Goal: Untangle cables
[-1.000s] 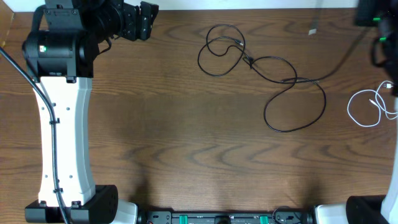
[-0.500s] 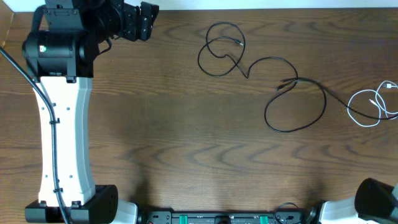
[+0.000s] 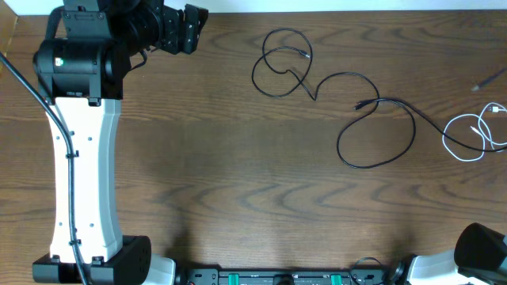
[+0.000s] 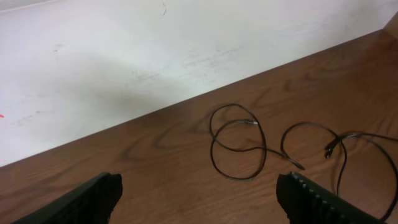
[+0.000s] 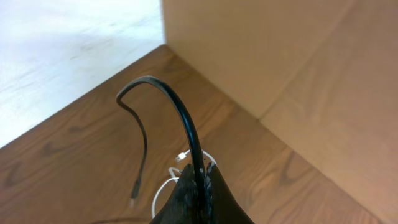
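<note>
The long black cable (image 3: 376, 133) lies in loops across the far middle of the table and a second black cable runs off toward the right edge. It also shows in the left wrist view (image 4: 236, 144). The shorter white cable (image 3: 474, 134) is coiled at the right edge. My left gripper (image 3: 193, 28) is open and empty at the far left, well apart from the cables; its fingers (image 4: 202, 199) frame bare wood. My right gripper (image 5: 200, 173) is out of the overhead view and shut on the second black cable (image 5: 180, 112), which arches over with its plug end hanging. The white cable (image 5: 180, 158) lies below it.
The left arm's white column (image 3: 83, 158) stands along the left side. The right arm's base (image 3: 483, 247) is at the near right corner. A tan panel (image 5: 292, 68) rises beside the table's right corner. A white wall (image 4: 155, 56) runs behind the far edge.
The right arm has left the overhead view, pulling the second black cable rightward and loosening its middle crossing. A blurred plug end now shows at the far right edge. The left gripper shifted slightly right.
</note>
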Motion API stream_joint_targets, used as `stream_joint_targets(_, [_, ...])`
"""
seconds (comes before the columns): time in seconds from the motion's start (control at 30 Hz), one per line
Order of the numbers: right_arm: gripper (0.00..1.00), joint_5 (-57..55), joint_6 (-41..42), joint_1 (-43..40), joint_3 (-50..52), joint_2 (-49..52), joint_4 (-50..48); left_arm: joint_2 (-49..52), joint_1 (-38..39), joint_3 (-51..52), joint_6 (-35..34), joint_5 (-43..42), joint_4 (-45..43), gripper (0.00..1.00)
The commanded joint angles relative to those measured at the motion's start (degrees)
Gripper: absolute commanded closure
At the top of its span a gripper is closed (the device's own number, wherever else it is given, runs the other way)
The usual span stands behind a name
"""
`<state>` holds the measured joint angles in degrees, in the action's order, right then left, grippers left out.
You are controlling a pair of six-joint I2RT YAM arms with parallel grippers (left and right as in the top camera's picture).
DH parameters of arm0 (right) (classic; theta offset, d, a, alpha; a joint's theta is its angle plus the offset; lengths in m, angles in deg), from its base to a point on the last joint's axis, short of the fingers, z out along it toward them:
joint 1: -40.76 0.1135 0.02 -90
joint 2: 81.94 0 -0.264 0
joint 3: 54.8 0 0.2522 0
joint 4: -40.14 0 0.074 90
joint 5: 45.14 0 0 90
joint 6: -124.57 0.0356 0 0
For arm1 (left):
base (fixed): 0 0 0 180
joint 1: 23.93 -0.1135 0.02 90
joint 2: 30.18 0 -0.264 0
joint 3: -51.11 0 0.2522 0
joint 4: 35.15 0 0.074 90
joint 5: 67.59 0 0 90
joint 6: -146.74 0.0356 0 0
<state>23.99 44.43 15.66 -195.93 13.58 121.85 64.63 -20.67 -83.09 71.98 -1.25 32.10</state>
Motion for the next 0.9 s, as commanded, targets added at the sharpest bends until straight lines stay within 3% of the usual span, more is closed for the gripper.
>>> stream_joint_targets(0.0, [0.99, -5.86, 2.38, -1.09, -0.46, 0.04, 0.04, -0.94, 0.09, 0.33, 0.15, -0.33, 0.24, 0.16])
stream_joint_targets(0.27, [0.99, -4.90, 4.90, -5.86, -0.92, -1.29, 0.28, -0.94, 0.09, 0.35, 0.15, -0.31, 0.46, 0.16])
stream_joint_targets(0.67, [0.99, 3.74, 6.29, -11.87, -16.48, -1.44, 4.61, -0.81, 0.48, 1.14, 0.15, -0.31, 0.42, 0.16])
stream_joint_targets(0.87, [0.99, 6.01, 6.82, -13.97, -18.05, -0.57, 5.31, -0.72, 1.99, 1.25, 0.44, -0.22, 0.44, 0.16])
